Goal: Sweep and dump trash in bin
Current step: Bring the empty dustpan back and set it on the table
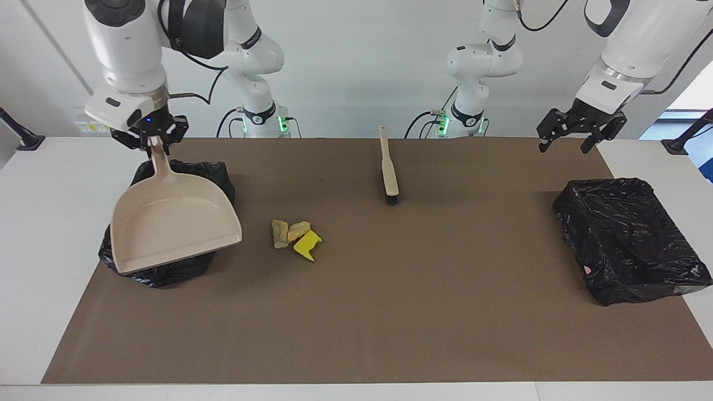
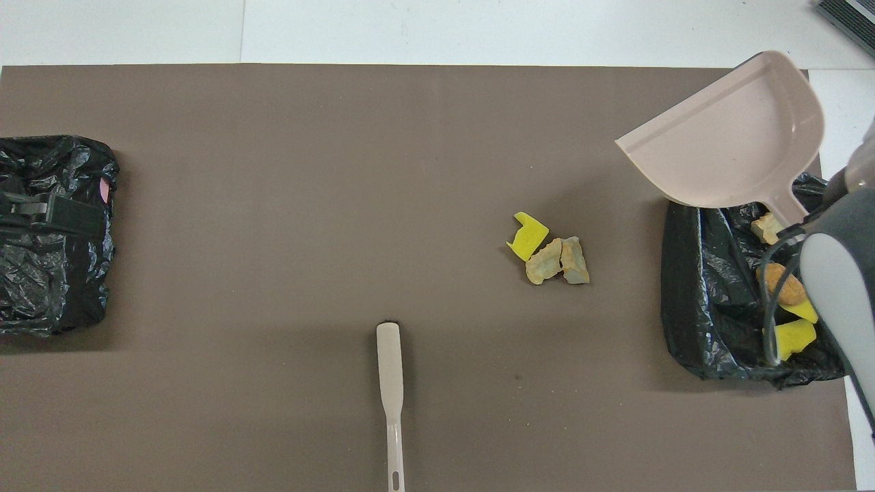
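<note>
Your right gripper (image 1: 152, 140), clamped on the dustpan (image 1: 172, 223) handle, hangs over the bin (image 2: 711, 301); trash (image 1: 295, 234) lies at the dustpan's 3 o'clock. Left gripper (image 1: 568, 136) waits, fingers spread, empty.

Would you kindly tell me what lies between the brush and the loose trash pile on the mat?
Nothing: only bare brown mat separates the brush from the trash pile, clearest in the overhead view.

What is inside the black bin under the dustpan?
Four bits of trash show in the bin: a tan lump, a brown lump and two yellow sponge chunks. The dustpan and arm hide the rest.
</note>
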`<act>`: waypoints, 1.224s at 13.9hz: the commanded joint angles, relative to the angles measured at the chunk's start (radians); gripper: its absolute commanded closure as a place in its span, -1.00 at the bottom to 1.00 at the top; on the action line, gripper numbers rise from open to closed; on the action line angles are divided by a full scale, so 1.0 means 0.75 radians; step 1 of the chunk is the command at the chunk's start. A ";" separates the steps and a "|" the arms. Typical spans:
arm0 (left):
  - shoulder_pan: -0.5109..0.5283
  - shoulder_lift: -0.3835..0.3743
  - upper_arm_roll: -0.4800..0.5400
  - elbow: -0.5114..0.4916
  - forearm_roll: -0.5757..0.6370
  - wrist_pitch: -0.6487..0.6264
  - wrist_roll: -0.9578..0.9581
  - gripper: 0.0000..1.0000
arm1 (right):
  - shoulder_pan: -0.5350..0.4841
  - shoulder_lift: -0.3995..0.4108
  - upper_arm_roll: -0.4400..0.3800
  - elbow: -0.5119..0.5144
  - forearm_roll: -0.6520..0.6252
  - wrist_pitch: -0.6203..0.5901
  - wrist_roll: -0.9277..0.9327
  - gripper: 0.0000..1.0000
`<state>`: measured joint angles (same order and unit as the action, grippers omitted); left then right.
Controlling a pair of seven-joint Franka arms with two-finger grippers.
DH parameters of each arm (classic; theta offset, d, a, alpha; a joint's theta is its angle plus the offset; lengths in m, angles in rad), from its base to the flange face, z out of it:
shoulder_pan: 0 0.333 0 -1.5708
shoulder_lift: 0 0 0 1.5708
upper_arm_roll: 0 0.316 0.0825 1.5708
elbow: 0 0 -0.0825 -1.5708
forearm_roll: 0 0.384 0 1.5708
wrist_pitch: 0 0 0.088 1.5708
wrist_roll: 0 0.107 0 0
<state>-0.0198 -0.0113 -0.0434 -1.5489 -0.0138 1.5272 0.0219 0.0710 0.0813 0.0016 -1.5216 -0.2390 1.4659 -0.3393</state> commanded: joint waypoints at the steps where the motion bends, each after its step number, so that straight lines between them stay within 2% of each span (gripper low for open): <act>1: 0.010 -0.007 -0.004 0.006 0.016 0.005 0.001 -1.00 | 0.067 0.063 -0.008 0.004 0.138 0.068 0.139 1.00; 6: 0.010 -0.007 -0.004 0.004 0.016 0.005 0.001 -1.00 | 0.289 0.306 -0.008 0.088 0.328 0.223 0.578 1.00; 8: 0.010 -0.016 -0.006 0.004 0.016 0.005 0.001 -1.00 | 0.324 0.396 0.004 0.147 0.441 0.299 0.730 1.00; 11: 0.010 -0.016 -0.006 0.004 0.016 0.005 0.001 -1.00 | 0.419 0.558 0.032 0.327 0.478 0.326 0.847 1.00; 14: 0.010 -0.016 -0.004 0.004 0.016 0.005 0.001 -1.00 | 0.466 0.670 0.122 0.390 0.497 0.446 0.996 1.00; 17: 0.010 -0.016 -0.006 0.004 0.016 0.005 0.001 -1.00 | 0.549 0.765 0.129 0.421 0.495 0.559 1.074 1.00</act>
<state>-0.0198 -0.0160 -0.0431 -1.5489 -0.0138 1.5272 0.0219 0.4578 0.5918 0.0955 -1.2695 0.1123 1.8524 0.4313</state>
